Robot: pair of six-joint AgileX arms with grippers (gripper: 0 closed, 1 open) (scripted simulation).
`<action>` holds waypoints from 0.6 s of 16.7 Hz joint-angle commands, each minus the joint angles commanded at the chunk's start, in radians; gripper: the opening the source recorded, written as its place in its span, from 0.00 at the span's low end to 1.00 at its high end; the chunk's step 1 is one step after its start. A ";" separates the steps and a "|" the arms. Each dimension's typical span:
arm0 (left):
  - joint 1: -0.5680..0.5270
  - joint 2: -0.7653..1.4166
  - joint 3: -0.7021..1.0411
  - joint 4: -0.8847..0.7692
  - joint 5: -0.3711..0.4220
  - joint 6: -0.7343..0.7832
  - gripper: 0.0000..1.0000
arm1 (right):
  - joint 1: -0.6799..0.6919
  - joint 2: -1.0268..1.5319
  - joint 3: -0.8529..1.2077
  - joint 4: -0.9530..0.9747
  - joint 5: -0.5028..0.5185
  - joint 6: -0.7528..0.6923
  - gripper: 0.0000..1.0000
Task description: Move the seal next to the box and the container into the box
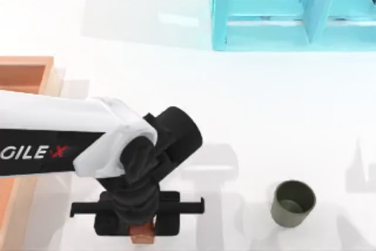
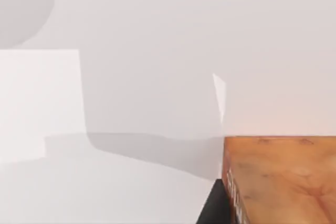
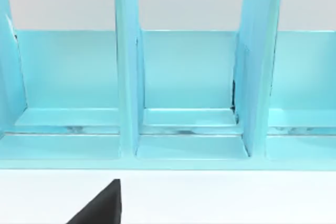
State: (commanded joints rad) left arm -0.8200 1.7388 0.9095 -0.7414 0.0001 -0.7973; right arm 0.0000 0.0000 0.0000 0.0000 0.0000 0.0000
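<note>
I work in a rendered simulation, not a real room: my table [image 1: 264,116] is a plain white surface without texture, the turquoise shelf [image 1: 294,10] has flat clean colours, and the shadows are soft and very even.

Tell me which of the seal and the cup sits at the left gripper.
The seal: the reddish-brown block sits between the left gripper's fingers near the table's front edge. The olive cup stands alone, well off to the right.

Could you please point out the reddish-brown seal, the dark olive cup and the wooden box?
Reddish-brown stone-like seal [image 1: 141,233]: top view, its exposed end below the left tool.
Dark olive-grey round cup [image 1: 292,203]: top view, hollow inside.
Light-brown wooden box [image 1: 26,61]: top view, raised rim.
</note>
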 joint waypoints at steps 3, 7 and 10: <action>0.000 0.000 0.000 0.000 0.000 0.000 0.00 | 0.000 0.000 0.000 0.000 0.000 0.000 1.00; 0.003 -0.004 0.002 -0.003 0.000 0.004 0.00 | 0.000 0.000 0.000 0.000 0.000 0.000 1.00; 0.066 -0.069 0.016 -0.070 0.001 0.067 0.00 | 0.000 0.000 0.000 0.000 0.000 0.000 1.00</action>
State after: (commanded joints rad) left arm -0.7539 1.6703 0.9258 -0.8115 0.0008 -0.7306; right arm 0.0000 0.0000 0.0000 0.0000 0.0000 0.0000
